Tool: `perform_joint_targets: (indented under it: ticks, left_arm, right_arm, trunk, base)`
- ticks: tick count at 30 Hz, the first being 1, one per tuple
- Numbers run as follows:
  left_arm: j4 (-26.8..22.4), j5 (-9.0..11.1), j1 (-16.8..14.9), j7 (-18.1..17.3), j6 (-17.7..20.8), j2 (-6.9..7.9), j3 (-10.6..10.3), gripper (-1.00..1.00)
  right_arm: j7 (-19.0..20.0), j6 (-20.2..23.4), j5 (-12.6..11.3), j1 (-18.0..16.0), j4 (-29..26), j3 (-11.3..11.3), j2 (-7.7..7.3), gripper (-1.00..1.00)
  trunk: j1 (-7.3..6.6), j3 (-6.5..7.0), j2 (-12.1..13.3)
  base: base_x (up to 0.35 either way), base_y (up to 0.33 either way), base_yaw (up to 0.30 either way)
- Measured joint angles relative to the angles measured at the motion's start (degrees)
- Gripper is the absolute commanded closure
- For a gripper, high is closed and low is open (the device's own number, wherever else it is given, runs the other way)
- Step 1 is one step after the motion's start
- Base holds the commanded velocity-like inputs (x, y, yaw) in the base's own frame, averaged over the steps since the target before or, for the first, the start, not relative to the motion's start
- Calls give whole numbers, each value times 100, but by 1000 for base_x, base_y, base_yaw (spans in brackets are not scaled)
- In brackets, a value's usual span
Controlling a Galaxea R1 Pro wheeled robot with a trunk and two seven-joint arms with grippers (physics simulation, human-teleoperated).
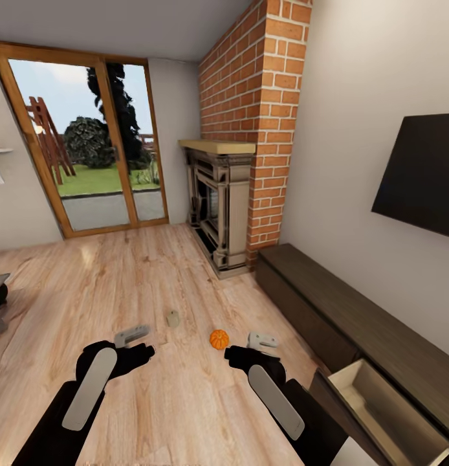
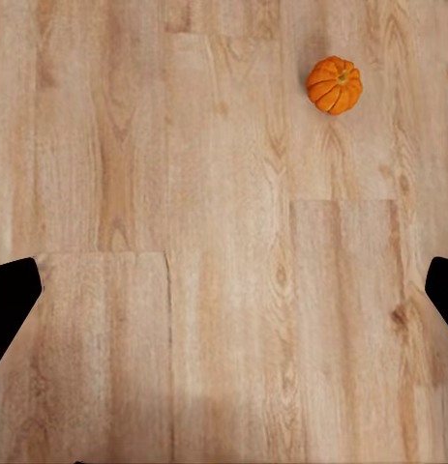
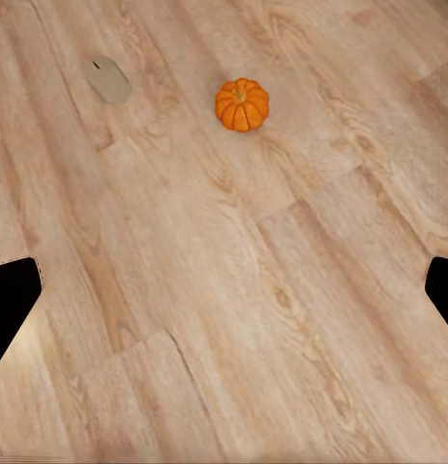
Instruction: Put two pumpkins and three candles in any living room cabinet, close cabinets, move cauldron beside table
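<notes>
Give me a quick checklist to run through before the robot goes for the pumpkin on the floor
1. Pumpkin in sight, lying on the wood floor: ok.
2. Right gripper beside the pumpkin, fingers spread, nothing held: ok.
3. Left gripper free, fingers spread: ok.
4. Cabinet drawer pulled out, pale interior showing, ready to receive: ok.
5. Candle, a small beige object lying beyond the pumpkin, apart from it: ok.
6. Second pumpkin located: cannot tell.
</notes>
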Motion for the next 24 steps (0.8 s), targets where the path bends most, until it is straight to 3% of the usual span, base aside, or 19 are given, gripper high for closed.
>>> perform_joint_targets:
  ticks: [9,24]
  left_arm:
    - [21,1,-1,10,1,21,0,-100]
    - [30,1,-2,20,4,36,0,-100]
  right_arm:
    - [-17,-1,8,2,4,150,2,-100]
    - [-10,-1,8,0,16,163,-1,-100]
  trunk:
    - [198,-162,-361]
    - [527,-431,-963]
  base:
    - [0,0,291]
    - [0,0,291]
